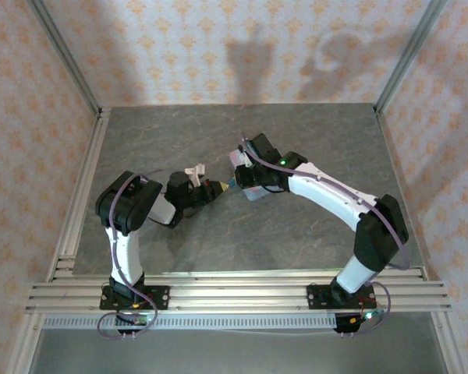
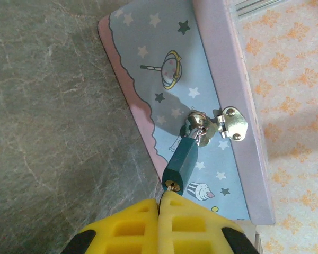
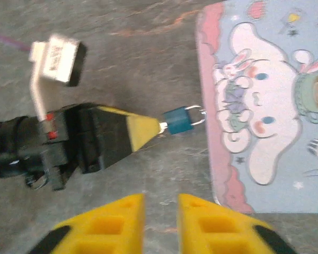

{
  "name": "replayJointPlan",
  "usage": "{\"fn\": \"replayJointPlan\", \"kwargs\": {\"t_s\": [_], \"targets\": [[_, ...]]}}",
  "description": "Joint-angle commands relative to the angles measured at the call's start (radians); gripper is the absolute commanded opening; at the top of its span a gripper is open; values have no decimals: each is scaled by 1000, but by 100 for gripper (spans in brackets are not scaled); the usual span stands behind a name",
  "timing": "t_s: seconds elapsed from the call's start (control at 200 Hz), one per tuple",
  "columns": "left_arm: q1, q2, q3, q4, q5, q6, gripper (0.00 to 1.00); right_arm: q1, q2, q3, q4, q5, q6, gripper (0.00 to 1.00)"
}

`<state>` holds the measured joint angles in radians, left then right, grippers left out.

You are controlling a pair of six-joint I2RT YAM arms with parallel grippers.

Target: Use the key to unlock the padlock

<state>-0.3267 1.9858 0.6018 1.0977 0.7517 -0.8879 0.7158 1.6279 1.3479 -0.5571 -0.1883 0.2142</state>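
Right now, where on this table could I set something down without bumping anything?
The far stretch of the table toward the back wall is bare, and so is the near strip along the metal rail. The middle is crowded: the left gripper with the key, the padlock, the tin and the right gripper all meet there.

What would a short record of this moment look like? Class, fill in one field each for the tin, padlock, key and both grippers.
tin: pale blue with pink edging, cartoon lid
padlock: blue body, shackle hooked through the tin's clasp
key: thin pale sliver, its tip at the padlock's bottom end
left gripper: shut on the key
right gripper: open, holding nothing, apart from the padlock
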Motion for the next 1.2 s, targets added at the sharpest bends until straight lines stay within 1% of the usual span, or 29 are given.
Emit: {"fn": "replayJointPlan", "kwargs": {"t_s": [0.0, 0.105, 0.175, 0.245, 0.345, 0.42, 0.601, 0.741, 0.786, 0.846, 0.941, 1.016, 1.126, 1.196], "targets": [[-10, 7, 16, 25, 3, 36, 0, -15, 35, 27, -26, 137, 87, 31], [-29, -11, 24, -16, 15, 66, 0, -26, 85, 94, -63, 112, 104, 32], [-46, -22, 26, -36, 15, 76, 0, -21, 80, 86, -53, 101, 146, 32], [-60, -31, 26, -46, 4, 77, 0, -14, 37, 5, 5, 111, 230, 31], [-77, -40, 26, -60, -12, 75, 0, -2, -64, -184, 175, 112, 380, 30], [-93, -44, 29, -63, -24, 68, 0, 5, -128, -299, 260, 146, 469, 30], [-165, -63, 47, -83, -75, 60, 0, 2, -273, -444, 284, 234, 569, 27], [-219, -68, 56, -81, -133, 45, 0, 2, -365, -569, 372, 212, 666, 28], [-232, -98, 58, -84, -149, 40, 0, 2, -378, -611, 421, 193, 710, 30], [-244, -102, 66, -100, -165, 37, 0, 1, -385, -664, 489, 178, 768, 34], [-258, -94, 78, -112, -176, 28, 0, -7, -380, -724, 583, 163, 853, 35], [-261, -82, 78, -96, -181, 9, 0, -11, -382, -759, 623, 176, 921, 36], [-263, -81, 75, -70, -184, -14, 0, -16, -379, -821, 730, 202, 1014, 36], [-265, -81, 75, -71, -190, -16, 0, -24, -365, -839, 769, 211, 1045, 37]]}}
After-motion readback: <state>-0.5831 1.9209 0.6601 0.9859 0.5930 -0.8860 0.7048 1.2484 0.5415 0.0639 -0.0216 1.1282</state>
